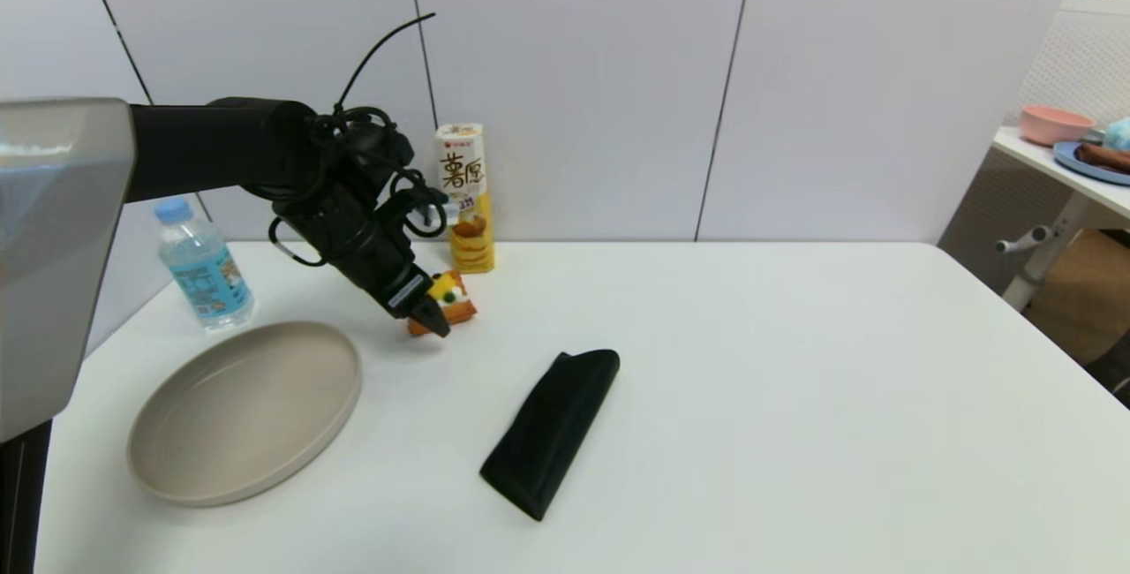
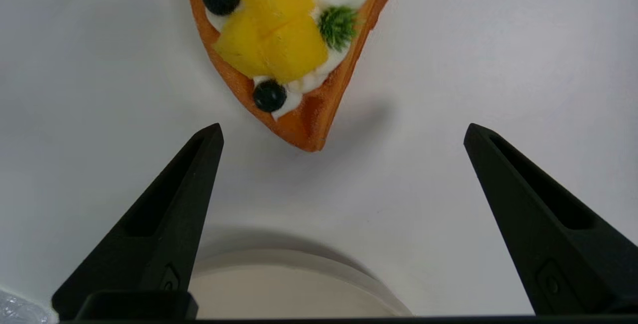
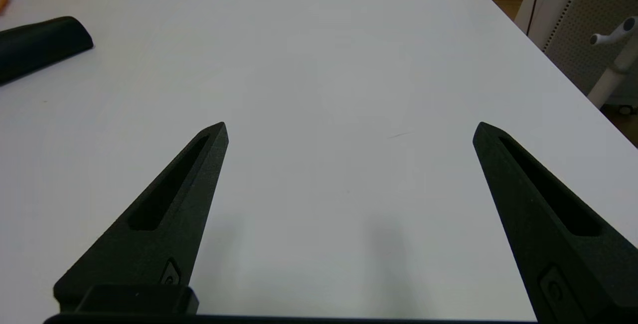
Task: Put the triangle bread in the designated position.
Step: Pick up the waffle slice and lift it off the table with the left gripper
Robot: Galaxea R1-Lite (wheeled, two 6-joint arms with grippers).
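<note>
Your left gripper [image 2: 341, 132] hangs spread wide; the bread [image 2: 286, 45] lies just ahead, its tip pointing back between the fingers

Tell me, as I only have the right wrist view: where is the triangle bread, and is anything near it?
Observer: The triangle bread lies on the table, the left gripper just over its near end.
Operator: Has it gripped it?
Observer: No. In the left wrist view its fingers are spread wide, and the bread's tip is short of them.
Operator: Where could it go?
Observer: A beige plate sits to the bread's left, nearer the robot.
</note>
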